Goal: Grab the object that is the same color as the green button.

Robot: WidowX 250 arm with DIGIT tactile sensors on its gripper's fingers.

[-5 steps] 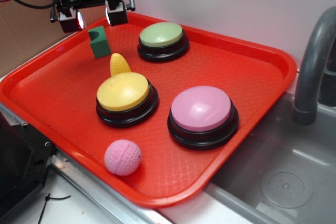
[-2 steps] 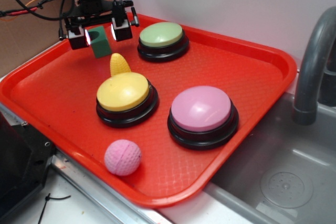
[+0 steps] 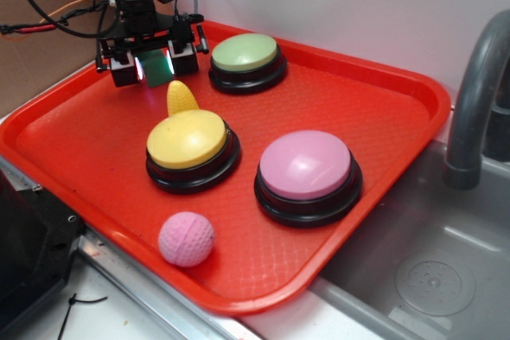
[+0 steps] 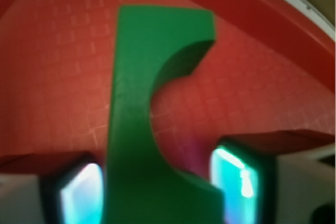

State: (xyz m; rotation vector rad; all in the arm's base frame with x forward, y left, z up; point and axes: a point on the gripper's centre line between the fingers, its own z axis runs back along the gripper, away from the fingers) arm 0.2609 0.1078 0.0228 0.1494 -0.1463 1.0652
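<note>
Lowered since the earlier frame, the gripper (image 3: 149, 66) was recorded with jaws apart around the dark green block (image 3: 158, 68), stood upright between them at the red tray's (image 3: 382, 89) far-left corner.

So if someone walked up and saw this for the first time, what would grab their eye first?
Probably the bright red tray beside the sink, carrying three big domed buttons: green button at the back, a yellow button and a pink button nearer the front. Next, the pincer at the tray's back left corner, straddling the small dark green block, its pads glowing on either side. A pink ball sits at the front edge.
</note>
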